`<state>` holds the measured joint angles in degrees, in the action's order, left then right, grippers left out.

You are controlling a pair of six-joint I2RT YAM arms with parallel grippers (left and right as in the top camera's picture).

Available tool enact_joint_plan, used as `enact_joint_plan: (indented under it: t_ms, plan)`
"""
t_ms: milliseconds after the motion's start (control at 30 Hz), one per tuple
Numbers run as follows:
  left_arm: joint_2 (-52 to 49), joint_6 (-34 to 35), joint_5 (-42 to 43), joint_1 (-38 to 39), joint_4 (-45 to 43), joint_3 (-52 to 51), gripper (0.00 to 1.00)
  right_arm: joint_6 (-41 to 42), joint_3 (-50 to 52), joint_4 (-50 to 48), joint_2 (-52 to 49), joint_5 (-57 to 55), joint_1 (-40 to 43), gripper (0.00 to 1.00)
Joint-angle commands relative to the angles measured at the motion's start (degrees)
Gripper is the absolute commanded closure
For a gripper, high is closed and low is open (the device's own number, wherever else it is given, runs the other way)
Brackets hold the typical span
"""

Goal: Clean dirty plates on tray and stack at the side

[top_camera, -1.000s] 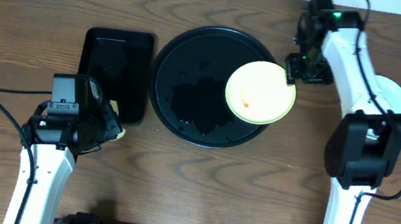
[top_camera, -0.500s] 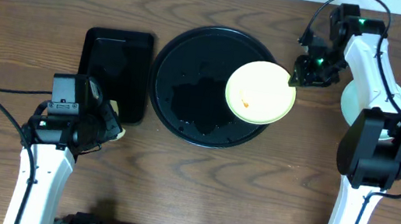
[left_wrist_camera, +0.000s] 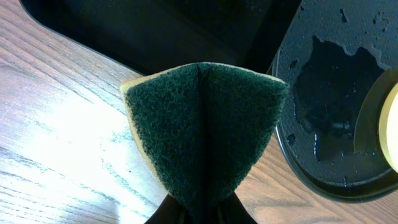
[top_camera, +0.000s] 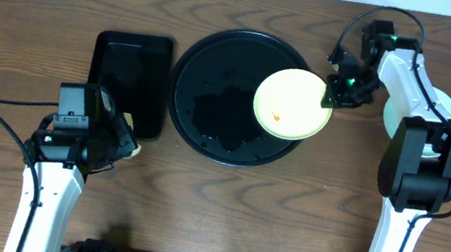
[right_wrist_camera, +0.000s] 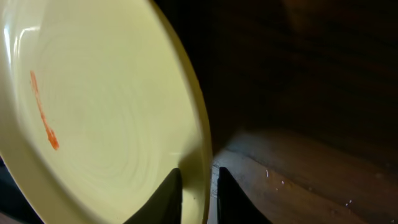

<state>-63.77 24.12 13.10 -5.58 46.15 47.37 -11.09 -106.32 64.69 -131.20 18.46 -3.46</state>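
Resting on the right half of the tray [top_camera: 194, 69], the yellow plate [top_camera: 292, 105] overhangs its rim, an orange smear on its face. Pickup for cleaning looks like the step in hand; next calls for a firm pinch, then a lift. The right jaws straddle the plate's right edge, nearly closed; whether they clamp it I cannot tell. At the near left, the left jaws are clenched on a green sponge [left_wrist_camera: 205, 130].
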Motion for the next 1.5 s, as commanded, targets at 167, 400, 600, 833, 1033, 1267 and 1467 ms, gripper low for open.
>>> enact_joint_plan:
  t_ms: [167, 400, 600, 833, 1033, 1267, 1467]
  plan:
    - [-0.22, -0.55, -0.74, -0.24, -0.13, -0.02, 0.90, 1.44, -1.86, -0.44, 0.31, 0.46, -0.26, 0.99]
    - [-0.22, -2.84, -0.74, -0.24, -0.92, -0.02, 0.91, 5.35, -3.08, -0.46, 9.11, -1.29, -2.03, 0.99]
    - [-0.22, -8.13, -0.76, -0.24, -4.15, -0.02, 0.92, 14.88, -3.08, 0.07, 17.86, -17.94, -9.31, 0.99]
    - [-0.22, -12.46, 1.42, -0.22, -7.91, -0.02, 0.92, 23.06, -1.95, 2.29, 18.21, -23.54, -18.18, 0.99]
    - [-0.22, -14.67, 9.25, 0.00, -11.17, -0.02, 0.92, 22.82, 2.10, -0.50, 18.03, -20.48, -19.30, 0.99]
    - [-0.22, -14.62, 9.40, 1.57, -11.58, -0.02, 0.92, 22.77, 3.89, -0.90, 18.03, -20.13, -17.66, 0.99]
    - [-0.22, -13.49, 9.55, 2.80, -12.07, -0.02, 0.92, 22.82, 3.96, -0.26, 18.03, -20.15, -16.17, 0.99]
